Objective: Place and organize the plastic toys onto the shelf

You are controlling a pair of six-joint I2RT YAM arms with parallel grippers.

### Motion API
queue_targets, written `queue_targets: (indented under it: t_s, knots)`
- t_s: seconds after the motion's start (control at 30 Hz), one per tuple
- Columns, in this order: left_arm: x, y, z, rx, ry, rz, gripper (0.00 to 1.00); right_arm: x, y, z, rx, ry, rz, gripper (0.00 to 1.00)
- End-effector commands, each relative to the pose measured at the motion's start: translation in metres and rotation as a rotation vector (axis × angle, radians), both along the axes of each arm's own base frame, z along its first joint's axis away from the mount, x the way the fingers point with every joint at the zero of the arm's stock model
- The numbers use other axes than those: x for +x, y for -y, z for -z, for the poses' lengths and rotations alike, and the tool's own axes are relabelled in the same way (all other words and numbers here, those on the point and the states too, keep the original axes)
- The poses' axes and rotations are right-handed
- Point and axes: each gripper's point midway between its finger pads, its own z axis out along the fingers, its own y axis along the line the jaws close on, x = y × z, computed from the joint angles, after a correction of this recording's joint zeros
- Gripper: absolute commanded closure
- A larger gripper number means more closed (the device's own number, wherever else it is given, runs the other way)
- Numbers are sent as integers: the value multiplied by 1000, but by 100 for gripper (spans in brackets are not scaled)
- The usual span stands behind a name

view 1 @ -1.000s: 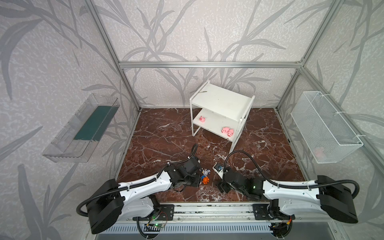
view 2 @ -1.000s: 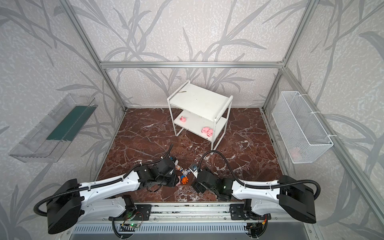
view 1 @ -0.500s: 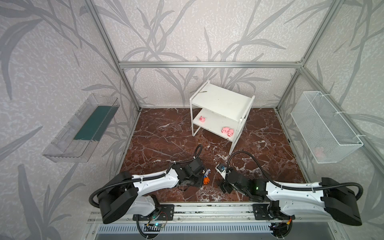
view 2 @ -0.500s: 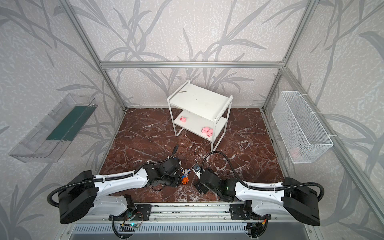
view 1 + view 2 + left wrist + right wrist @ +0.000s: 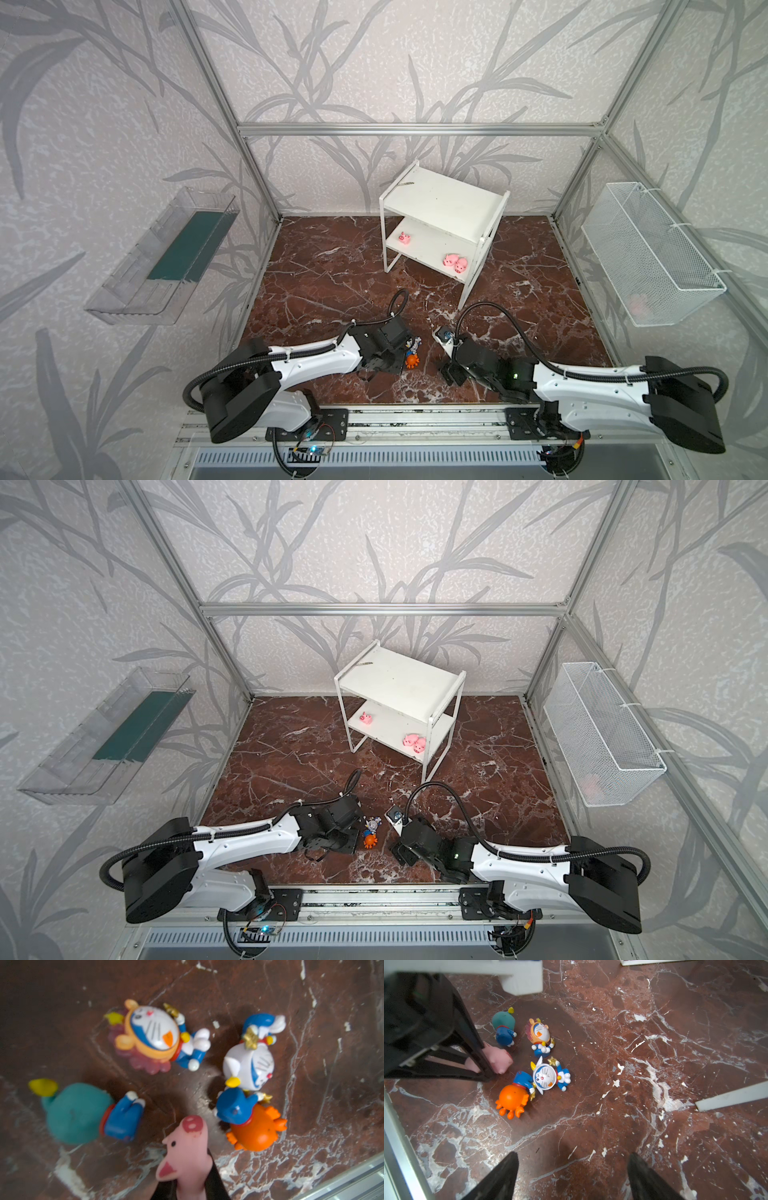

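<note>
The left fingers (image 5: 478, 1053) are closed on a pink pig (image 5: 185, 1147), pinching its rear so that the snout and one ear poke out past the tips, low over the marble bench (image 5: 612, 1136). The right fingers (image 5: 502, 1176) stand wide apart with nothing between them, over bare marble just beside the toy cluster. Around the held pig four blue-white figurines lie tipped over on the bench. The teal-hooded figurine (image 5: 76, 1113) shows its back, the maned figurine (image 5: 153, 1032) lies face up and the white-gold figurine (image 5: 249, 1064) lies face up too. The orange figurine (image 5: 255, 1128) rests against the white-gold one, the two touching. In both top views this cluster sits near the front edge, between the two wrists, with the left arm partly covering it. Well apart from it, toward the back wall, stands the white shelf (image 5: 440, 203). On its lower board a lone pig (image 5: 404, 237) sits at the left end, and a pair of pigs (image 5: 455, 262) sit touching each other at the right front corner. A mesh basket (image 5: 648, 249) hangs on the right wall, with a blurred pink shape in its near end that cannot be made out.
</note>
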Motion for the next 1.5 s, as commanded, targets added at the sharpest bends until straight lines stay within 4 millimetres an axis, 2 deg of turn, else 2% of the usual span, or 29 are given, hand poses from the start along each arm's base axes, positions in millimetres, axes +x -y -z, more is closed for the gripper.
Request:
queue_targets:
  t_s: [0.0,0.13,0.3,0.4,0.53,0.8,1.07,1.2,1.33,1.47]
  knots:
    - [-3,-28,-15,131,26,25,86,3,0,-3,21,13,7,18]
    - [-6,-49,-19,251,41,64,86,4,-1,-3,21,16,6,18]
    - [-8,-52,-13,364,61,97,82,5,0,-3,19,21,11,18]
    - [-11,-46,-6,412,65,128,82,4,4,-3,19,21,19,18]
    - [-17,-26,-2,417,90,189,81,4,10,-4,21,26,30,17]
    - [-33,9,-6,372,116,263,58,6,12,-5,31,32,42,17]
    - [-43,30,-12,315,119,297,52,6,15,-4,32,32,56,17]
    - [-40,33,-23,280,145,282,47,7,16,-3,26,31,62,17]
    - [-34,26,-34,278,184,243,40,7,16,-3,27,30,61,17]
    - [-33,17,-30,318,184,224,38,7,15,-4,29,34,59,16]
